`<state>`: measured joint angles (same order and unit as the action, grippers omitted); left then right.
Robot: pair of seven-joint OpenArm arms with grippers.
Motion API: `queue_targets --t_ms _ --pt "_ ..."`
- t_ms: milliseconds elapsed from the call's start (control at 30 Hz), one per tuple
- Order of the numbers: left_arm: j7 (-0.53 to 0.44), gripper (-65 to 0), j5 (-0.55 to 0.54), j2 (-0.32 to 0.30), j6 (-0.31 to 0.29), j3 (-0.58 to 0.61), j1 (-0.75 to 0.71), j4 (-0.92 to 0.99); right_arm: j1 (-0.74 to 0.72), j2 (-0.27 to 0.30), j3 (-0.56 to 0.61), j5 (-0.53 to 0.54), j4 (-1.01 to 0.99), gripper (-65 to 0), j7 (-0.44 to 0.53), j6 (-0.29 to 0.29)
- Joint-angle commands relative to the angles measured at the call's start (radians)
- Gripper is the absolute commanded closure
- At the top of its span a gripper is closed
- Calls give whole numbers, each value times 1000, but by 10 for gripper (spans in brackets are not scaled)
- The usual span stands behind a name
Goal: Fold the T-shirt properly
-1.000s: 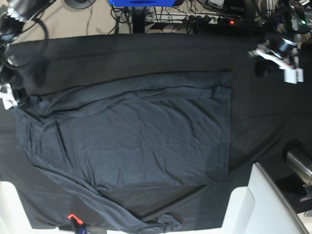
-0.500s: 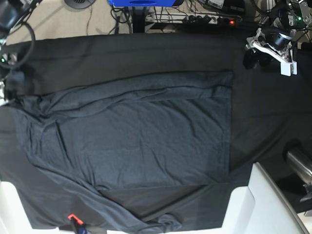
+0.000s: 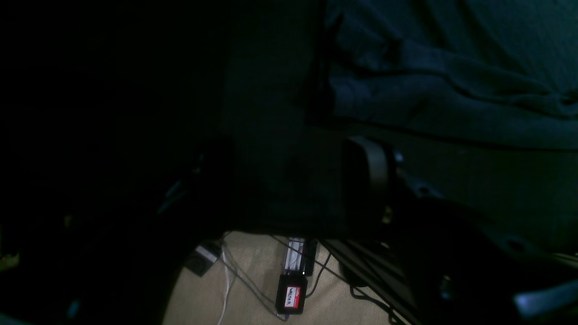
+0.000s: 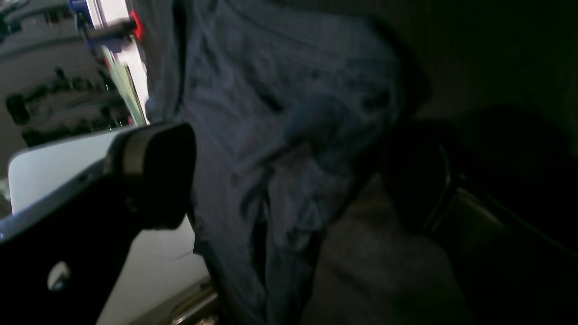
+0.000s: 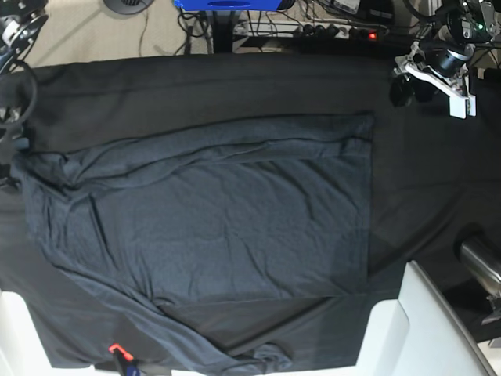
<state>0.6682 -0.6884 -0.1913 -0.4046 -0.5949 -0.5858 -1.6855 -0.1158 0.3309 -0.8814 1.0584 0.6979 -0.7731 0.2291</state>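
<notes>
The T-shirt (image 5: 211, 227) lies spread and partly folded on the black table cloth (image 5: 235, 86), its top edge doubled over in a long band. The left gripper (image 5: 434, 78) hangs over the cloth's far corner, jaws apart and empty. The right gripper (image 4: 289, 180) stands wide open beside the shirt's rumpled edge, gripping nothing.

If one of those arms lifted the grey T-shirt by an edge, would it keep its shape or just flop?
Probably flop: the T-shirt lies flat in soft wrinkles, and its edge is bunched near the bottom. It looks thin, so likely light. Pushed, it would probably crumple and might drag on the table cloth beneath.
</notes>
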Motion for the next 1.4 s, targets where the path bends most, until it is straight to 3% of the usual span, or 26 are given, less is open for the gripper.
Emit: queue_targets --t_ms 0,400,633,700,900,967,1100,1200,1367 --pt "-20 -362 -15 -14 -7 -9 -7 -14 0 17 0 -23 3 -650 16 -12" --pt "-17 -362 -15 -14 -7 -9 -7 -14 -35 -6 5 -25 -62 -644 17 -18" --pt "-17 -362 -15 -14 -7 -9 -7 -14 -57 -5 110 -23 -74 -617 20 -15" --pt "-17 -362 -15 -14 -7 -9 -7 -12 -57 -6 110 -23 -76 -561 33 -18" --pt "-17 -362 -15 -14 -7 -9 -7 15 -54 -8 110 -22 -79 -264 51 -18" --pt "-17 -362 -15 -14 -7 -9 -7 18 -54 -9 110 -22 -79 -206 53 -18" --pt "-17 -362 -18 -10 -9 -7 -7 15 -54 -11 110 -20 -85 -137 53 -18" --pt "-15 -369 -18 26 -9 -7 0 14 -65 -8 110 -17 -166 -75 54 -18" --pt "-15 -369 -18 69 -9 -6 3 12 -97 -3 118 -23 -255 -96 48 -10"
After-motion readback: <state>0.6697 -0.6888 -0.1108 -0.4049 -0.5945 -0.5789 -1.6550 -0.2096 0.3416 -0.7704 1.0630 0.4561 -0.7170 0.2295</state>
